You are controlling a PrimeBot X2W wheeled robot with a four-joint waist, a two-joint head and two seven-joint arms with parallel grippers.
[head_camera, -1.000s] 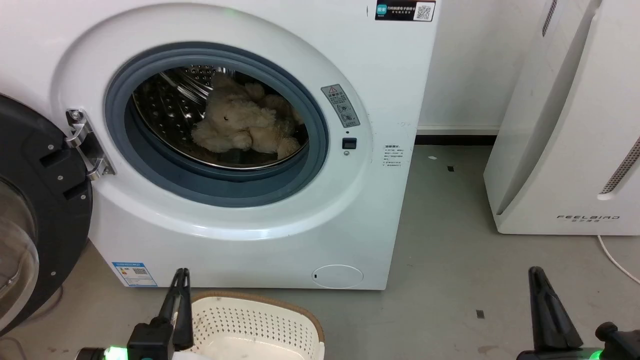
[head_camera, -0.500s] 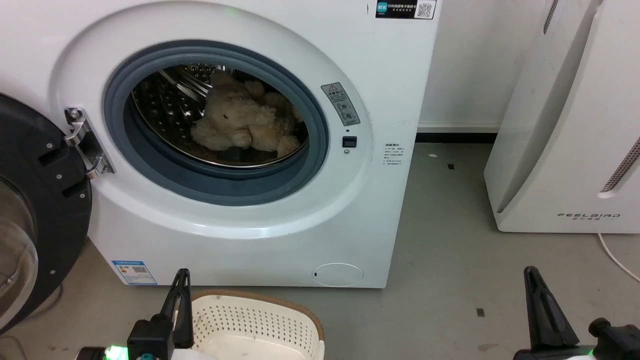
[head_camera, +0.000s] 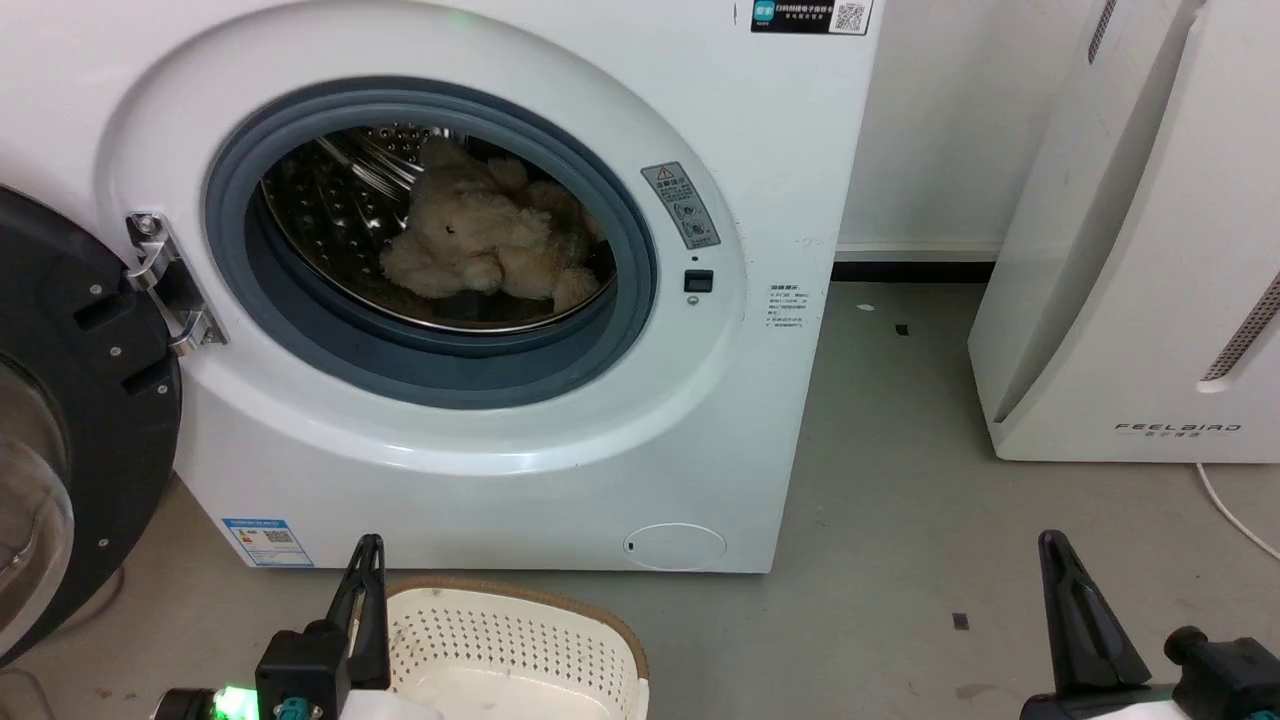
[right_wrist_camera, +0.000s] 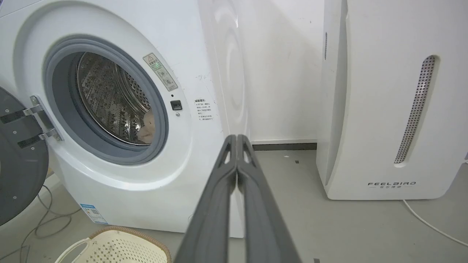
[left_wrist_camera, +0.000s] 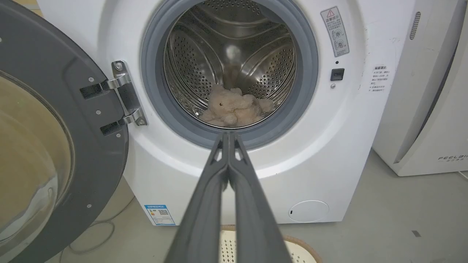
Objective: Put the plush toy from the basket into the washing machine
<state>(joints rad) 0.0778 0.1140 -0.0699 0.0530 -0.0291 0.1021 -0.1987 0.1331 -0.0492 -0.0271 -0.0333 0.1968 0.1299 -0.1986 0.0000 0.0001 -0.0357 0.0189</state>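
The cream-beige plush toy (head_camera: 478,248) lies inside the steel drum of the white washing machine (head_camera: 560,430), near the drum's front lip; it also shows as the plush toy (left_wrist_camera: 234,110) in the left wrist view. The black-rimmed door (head_camera: 70,400) hangs wide open at the left. The cream basket (head_camera: 520,650) sits on the floor in front of the washer with no toy in it. My left gripper (head_camera: 367,552) is shut, beside the basket's left rim. My right gripper (head_camera: 1050,548) is shut, low at the right over bare floor. Both hold nothing.
A white FEELBIRD appliance (head_camera: 1150,300) stands at the right, with a pale cable (head_camera: 1230,520) on the floor beside it. Grey floor (head_camera: 900,480) lies between it and the washer. Cables (right_wrist_camera: 47,223) trail under the open door.
The head view has drifted a little, so the washer sits slightly higher in the picture. Both grippers stay shut low in the view; the toy lies unmoved in the drum.
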